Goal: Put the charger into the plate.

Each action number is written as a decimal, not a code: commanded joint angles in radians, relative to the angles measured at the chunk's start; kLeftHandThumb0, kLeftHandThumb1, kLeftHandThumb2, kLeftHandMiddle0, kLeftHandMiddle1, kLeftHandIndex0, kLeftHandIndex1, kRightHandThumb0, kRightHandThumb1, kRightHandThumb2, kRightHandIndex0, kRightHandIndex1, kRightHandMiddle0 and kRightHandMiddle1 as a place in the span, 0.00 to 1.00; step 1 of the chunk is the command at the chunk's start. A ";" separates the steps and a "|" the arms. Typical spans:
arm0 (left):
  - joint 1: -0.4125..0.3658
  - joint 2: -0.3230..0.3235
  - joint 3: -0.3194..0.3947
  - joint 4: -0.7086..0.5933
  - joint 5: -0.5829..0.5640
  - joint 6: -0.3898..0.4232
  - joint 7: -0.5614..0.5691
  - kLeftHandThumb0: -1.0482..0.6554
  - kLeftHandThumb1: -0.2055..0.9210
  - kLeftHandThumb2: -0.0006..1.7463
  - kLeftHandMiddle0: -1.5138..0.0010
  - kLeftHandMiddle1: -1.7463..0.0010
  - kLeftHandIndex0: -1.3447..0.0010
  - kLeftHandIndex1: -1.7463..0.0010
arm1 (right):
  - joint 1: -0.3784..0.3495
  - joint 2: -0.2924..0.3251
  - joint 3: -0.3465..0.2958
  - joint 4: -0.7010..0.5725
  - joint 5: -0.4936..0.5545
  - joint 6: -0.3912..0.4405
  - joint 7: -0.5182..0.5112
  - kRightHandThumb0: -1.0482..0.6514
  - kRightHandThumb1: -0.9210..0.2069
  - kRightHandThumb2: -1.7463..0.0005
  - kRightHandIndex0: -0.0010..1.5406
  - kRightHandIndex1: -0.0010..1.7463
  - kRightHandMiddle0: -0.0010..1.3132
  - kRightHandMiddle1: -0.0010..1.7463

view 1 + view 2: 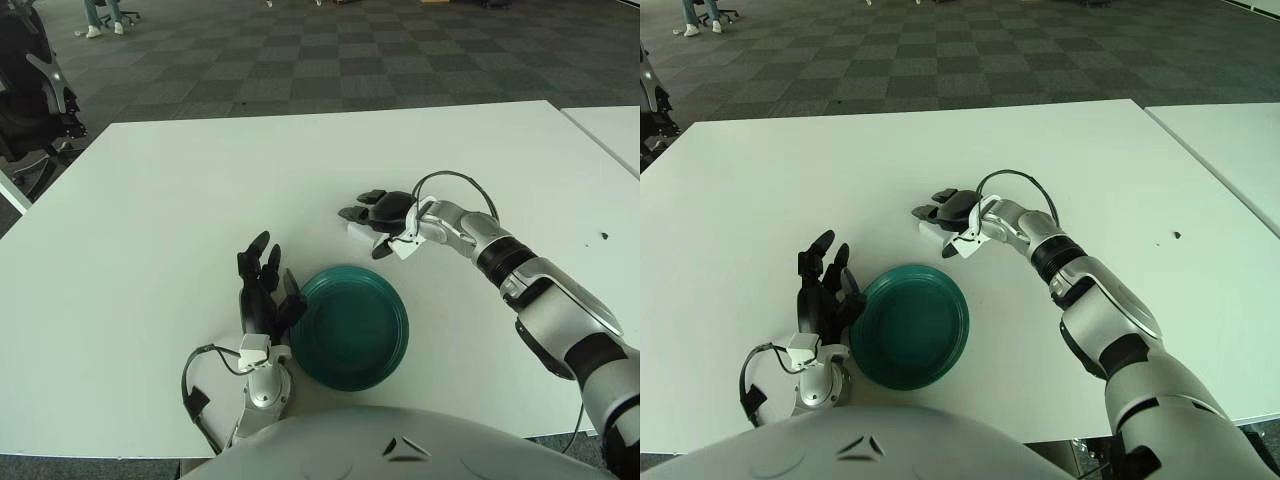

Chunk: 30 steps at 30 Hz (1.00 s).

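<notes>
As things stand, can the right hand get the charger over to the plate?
Probably yes. The right hand is open over the white charger just beyond the green plate, with only bare table between. The left hand shows beside the plate's left rim, out of that path.
</notes>
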 commanded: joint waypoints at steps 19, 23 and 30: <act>0.014 -0.118 -0.015 0.066 -0.010 0.039 0.003 0.09 1.00 0.56 0.63 0.95 0.98 0.46 | 0.110 -0.067 0.108 -0.001 -0.131 -0.064 -0.336 0.36 0.40 0.36 0.50 1.00 0.37 1.00; 0.013 -0.115 -0.012 0.070 -0.022 0.024 -0.005 0.09 1.00 0.56 0.63 0.94 0.99 0.46 | 0.123 -0.077 0.084 0.005 -0.101 -0.098 -0.407 0.35 0.45 0.32 0.54 1.00 0.41 1.00; 0.016 -0.114 -0.003 0.071 -0.028 0.021 -0.005 0.10 1.00 0.56 0.62 0.93 0.99 0.46 | 0.163 -0.039 0.045 0.058 -0.062 -0.062 -0.512 0.35 0.50 0.28 0.58 1.00 0.44 1.00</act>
